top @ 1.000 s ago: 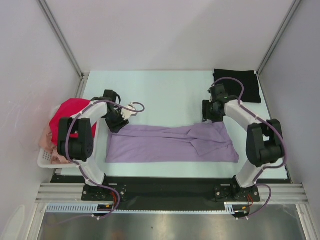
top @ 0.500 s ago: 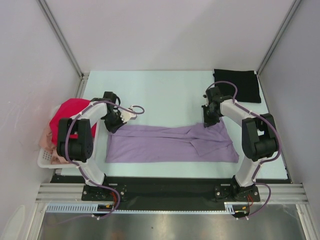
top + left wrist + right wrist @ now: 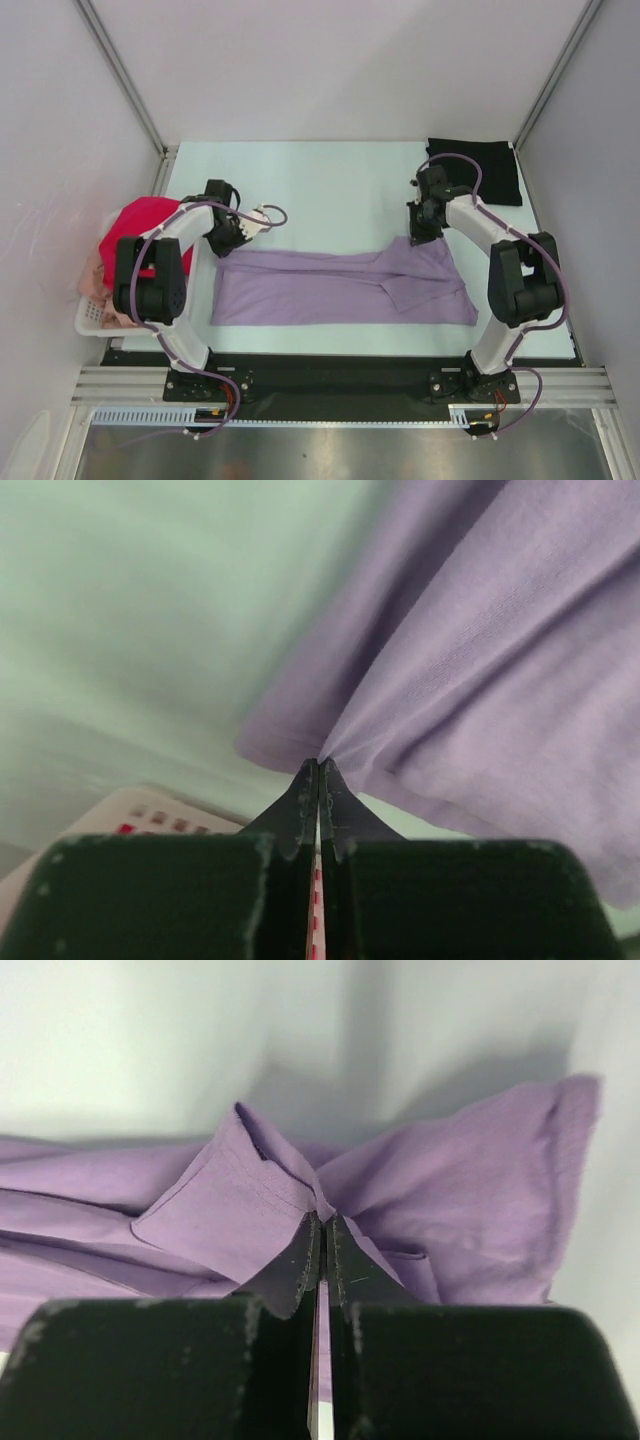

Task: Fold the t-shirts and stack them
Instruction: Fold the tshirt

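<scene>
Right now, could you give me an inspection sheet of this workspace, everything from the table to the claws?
Surface: pale green table, flat.
Job's things: lavender purple cloth t-shirt spread across the near middle; black folded square t-shirt at the far right corner; magenta-red t-shirt and pale peach-pink t-shirt heaped in the basket.
Clutter: white plastic basket at the table's left edge.
Grippers: left gripper shut on the lavender shirt's far left corner; right gripper shut on its far right corner.
Cables: purple cables loop along both arms.
Surroundings: white walls, metal frame posts; nothing else seen.
</scene>
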`<state>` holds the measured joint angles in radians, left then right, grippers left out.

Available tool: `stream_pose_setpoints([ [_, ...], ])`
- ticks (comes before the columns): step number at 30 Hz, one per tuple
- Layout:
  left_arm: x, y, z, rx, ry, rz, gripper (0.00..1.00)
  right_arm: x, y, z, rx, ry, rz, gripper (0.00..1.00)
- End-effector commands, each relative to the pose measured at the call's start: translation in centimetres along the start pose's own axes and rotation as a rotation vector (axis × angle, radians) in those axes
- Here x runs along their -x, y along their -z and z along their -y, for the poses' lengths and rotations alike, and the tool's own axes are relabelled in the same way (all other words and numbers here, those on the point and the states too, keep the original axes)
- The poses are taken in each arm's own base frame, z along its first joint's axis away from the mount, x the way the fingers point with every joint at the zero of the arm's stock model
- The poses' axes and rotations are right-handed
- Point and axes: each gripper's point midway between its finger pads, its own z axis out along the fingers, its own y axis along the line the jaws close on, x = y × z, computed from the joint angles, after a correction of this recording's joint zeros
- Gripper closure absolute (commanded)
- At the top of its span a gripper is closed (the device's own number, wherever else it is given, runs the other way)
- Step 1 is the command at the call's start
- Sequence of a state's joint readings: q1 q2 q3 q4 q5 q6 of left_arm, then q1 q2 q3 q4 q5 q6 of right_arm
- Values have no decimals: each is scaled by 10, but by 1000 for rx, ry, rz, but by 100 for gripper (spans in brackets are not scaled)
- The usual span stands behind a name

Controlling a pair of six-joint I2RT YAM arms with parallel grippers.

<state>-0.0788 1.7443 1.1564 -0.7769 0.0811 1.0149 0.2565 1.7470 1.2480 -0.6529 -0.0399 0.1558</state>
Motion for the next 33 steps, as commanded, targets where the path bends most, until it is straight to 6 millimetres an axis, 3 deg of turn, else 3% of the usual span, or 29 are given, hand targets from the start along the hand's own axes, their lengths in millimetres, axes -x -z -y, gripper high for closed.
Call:
stream_pose_setpoints([
  [1, 21, 24, -50, 236, 85, 91, 100, 62, 25, 4, 20, -29, 178, 100],
  [2, 31, 34, -70, 313, 103, 127, 99, 70, 24, 6, 21, -38, 194, 100],
  [4, 38, 40, -92, 397, 176, 151, 100, 85, 15, 8, 27, -40, 203, 100],
  [5, 46, 47, -110, 467, 200, 185, 100, 108, 24, 7, 27, -35, 251, 100],
  [7, 52, 57, -133, 554, 258, 203, 100, 117, 9, 13, -4, -21, 229, 100],
  [9, 61, 62, -141, 567, 260, 228, 100, 134, 15, 10, -12, -3, 239, 100],
  [11, 60, 59, -139, 556, 257, 226, 100, 137, 14, 10, -25, 12, 236, 100],
  [14, 53, 45, -119, 497, 217, 210, 100, 131, 18, 7, -23, 23, 241, 100],
  [15, 51, 43, -112, 484, 200, 211, 100, 119, 15, 8, -26, 26, 214, 100],
  [18, 40, 38, -84, 420, 128, 195, 100, 103, 31, 12, -62, 42, 202, 100],
  [19, 40, 36, -76, 395, 90, 205, 100, 86, 29, 10, -64, 54, 171, 100],
  [20, 32, 35, -64, 377, 74, 191, 100, 81, 43, 6, -51, 60, 183, 100],
  [22, 23, 34, -58, 377, 32, 162, 100, 57, 45, -2, -27, 80, 145, 100],
  [23, 16, 31, -52, 368, 24, 142, 100, 51, 57, -6, -18, 87, 152, 100],
  [29, -5, 19, -38, 312, -19, 52, 100, -15, 46, -16, 6, 80, 13, 100],
  [33, -7, 14, -41, 309, -10, 32, 100, -33, 41, -25, 48, 61, -12, 100],
])
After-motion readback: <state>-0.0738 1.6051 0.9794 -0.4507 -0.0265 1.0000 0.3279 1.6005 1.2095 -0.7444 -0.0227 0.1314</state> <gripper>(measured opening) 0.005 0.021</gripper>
